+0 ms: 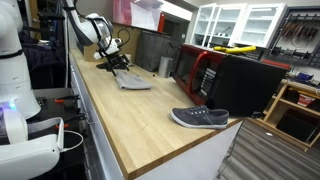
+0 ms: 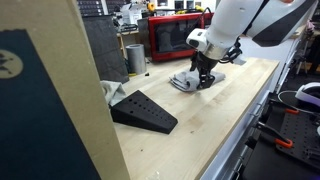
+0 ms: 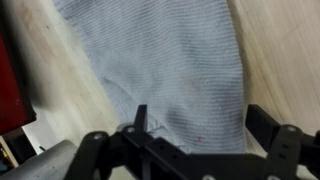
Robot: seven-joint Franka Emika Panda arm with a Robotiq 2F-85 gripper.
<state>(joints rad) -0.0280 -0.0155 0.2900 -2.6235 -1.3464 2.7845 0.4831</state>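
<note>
Hovering over a grey cloth (image 3: 170, 60) on a counter (image 1: 120, 125), holding the gripper (image 3: 190, 142) spread wide, grasping nothing, well apart from a darker shoe (image 1: 200, 118).

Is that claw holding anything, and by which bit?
Nothing looks held: the gripper stands open, fingers spread over the gray cloth.
</note>
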